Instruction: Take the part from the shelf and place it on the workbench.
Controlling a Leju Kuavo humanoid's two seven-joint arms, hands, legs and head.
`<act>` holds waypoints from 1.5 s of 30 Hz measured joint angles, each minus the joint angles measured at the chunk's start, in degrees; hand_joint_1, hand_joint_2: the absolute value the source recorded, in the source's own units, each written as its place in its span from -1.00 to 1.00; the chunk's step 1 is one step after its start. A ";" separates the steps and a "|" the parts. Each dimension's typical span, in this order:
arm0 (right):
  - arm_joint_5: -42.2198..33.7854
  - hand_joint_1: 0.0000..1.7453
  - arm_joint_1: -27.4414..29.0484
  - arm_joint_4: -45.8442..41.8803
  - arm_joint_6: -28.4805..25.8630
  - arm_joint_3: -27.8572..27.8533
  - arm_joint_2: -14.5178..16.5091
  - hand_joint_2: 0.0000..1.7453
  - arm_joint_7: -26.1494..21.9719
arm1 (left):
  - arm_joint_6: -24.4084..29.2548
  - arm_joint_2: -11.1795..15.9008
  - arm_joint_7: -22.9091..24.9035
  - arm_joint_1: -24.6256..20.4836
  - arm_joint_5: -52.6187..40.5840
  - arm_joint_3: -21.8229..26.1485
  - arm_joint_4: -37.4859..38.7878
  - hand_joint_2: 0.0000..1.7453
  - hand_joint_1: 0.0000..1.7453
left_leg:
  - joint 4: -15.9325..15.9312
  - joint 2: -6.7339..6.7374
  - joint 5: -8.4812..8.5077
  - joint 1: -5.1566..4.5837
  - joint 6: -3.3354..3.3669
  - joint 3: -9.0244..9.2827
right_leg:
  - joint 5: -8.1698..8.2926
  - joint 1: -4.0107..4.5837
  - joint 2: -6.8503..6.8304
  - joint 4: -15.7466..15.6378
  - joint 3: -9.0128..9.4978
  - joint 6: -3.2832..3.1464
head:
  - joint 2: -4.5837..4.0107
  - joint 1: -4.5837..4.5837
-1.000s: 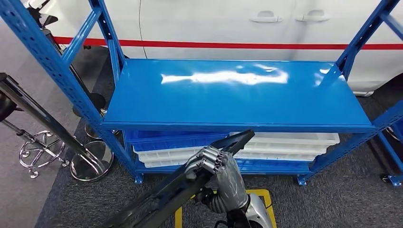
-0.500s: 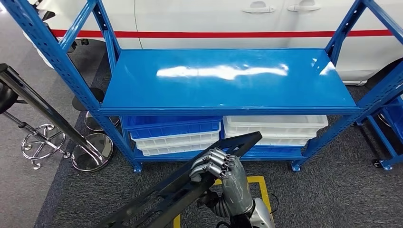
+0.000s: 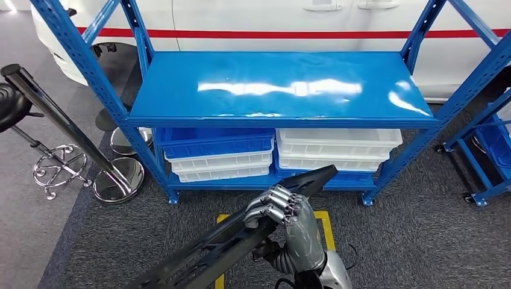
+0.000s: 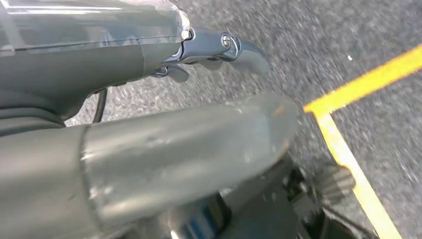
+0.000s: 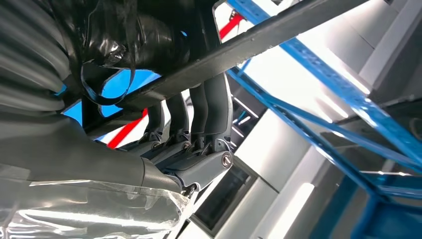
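Observation:
The part (image 3: 229,241) is a long black perforated bar, slanting from the lower left up to a tip near the shelf's bottom tier. My right hand (image 3: 289,220) grips it near its upper end, fingers wrapped over the top. In the right wrist view those fingers (image 5: 199,114) curl round the black bar (image 5: 278,40). The blue shelf (image 3: 283,90) stands ahead with a bare top deck. My left hand (image 4: 149,149) hangs over grey carpet, thumb and fingers (image 4: 239,50) apart with nothing between them.
Blue bins (image 3: 217,144) and white bins (image 3: 337,144) fill the shelf's lower tier. A white vehicle with a red stripe (image 3: 271,18) is behind it. A chrome stool (image 3: 60,168) stands at the left and another blue rack (image 3: 488,138) at the right. Yellow floor marking (image 3: 325,220) lies underfoot.
The whole picture has shifted: the shelf now sits higher and smaller, with more carpet in front, so the camera has drawn back. My right hand keeps its grip on the part.

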 joint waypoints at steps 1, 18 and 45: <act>0.02 1.00 0.05 -0.10 0.10 -0.05 -0.02 1.00 0.11 | 0.02 -0.03 0.12 0.01 0.05 -0.02 0.02 -1.00 -1.00 | -0.24 0.12 0.75 0.09 0.19 -0.46 | -0.09 -0.05 0.12 0.06 -0.22 0.33 | 0.00 0.01; 0.84 1.00 1.46 -0.53 0.37 -0.59 -0.03 1.00 0.61 | -2.79 1.48 1.00 -0.06 1.08 -0.08 -0.02 -1.00 -1.00 | 4.78 0.20 6.05 1.27 -2.59 -13.19 | -7.36 -1.25 0.24 -1.75 8.78 -0.94 | 0.00 -0.05; 1.03 1.00 1.66 -0.53 -0.50 -0.66 0.01 1.00 0.69 | -3.62 2.28 0.63 -1.18 1.30 -1.38 -0.73 -1.00 -1.00 | 1.97 0.59 9.71 0.80 -1.59 -10.94 | -9.58 -0.35 0.47 -1.78 11.36 0.12 | 0.00 -0.07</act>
